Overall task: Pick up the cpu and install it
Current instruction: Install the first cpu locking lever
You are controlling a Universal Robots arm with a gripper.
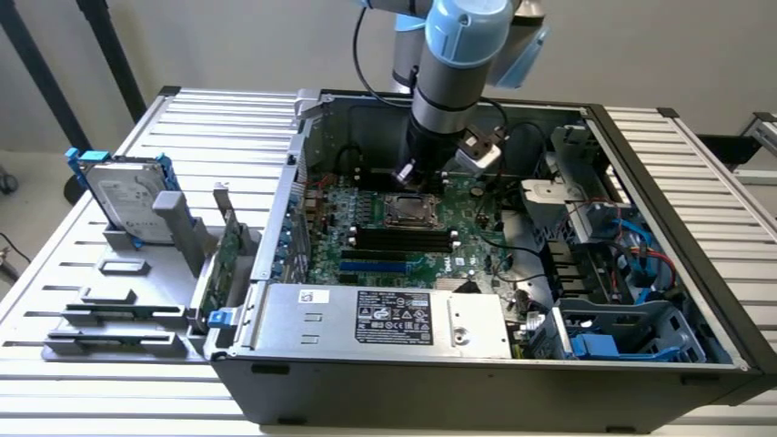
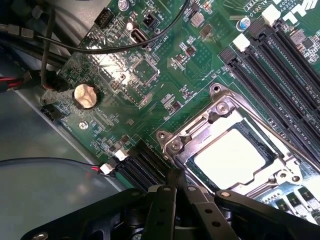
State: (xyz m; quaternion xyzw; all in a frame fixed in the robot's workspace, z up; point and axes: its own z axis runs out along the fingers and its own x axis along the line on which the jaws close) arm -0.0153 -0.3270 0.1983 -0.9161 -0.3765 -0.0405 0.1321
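Silver-grey and bright under the light, the cpu lies flat inside the metal socket frame at the lower right of the wrist picture, already seated on the green motherboard. In the exterior picture the same chip shows at the centre of the frame, inside the open computer case.

The tool hangs just above the socket's edge, its black fingers drawn together with nothing between them; in the exterior picture it sits just above the socket at upper centre, below the arm's blue-capped joint.

Black memory slots run diagonally at the upper right of the wrist picture, and a round coin battery sits at the middle left beside a black cable.

Outside the case, at the left of the exterior picture, a hard drive with blue rails stands upright in a grey holder on the slatted worktop. A silver box with a black label fills the case's lower centre.
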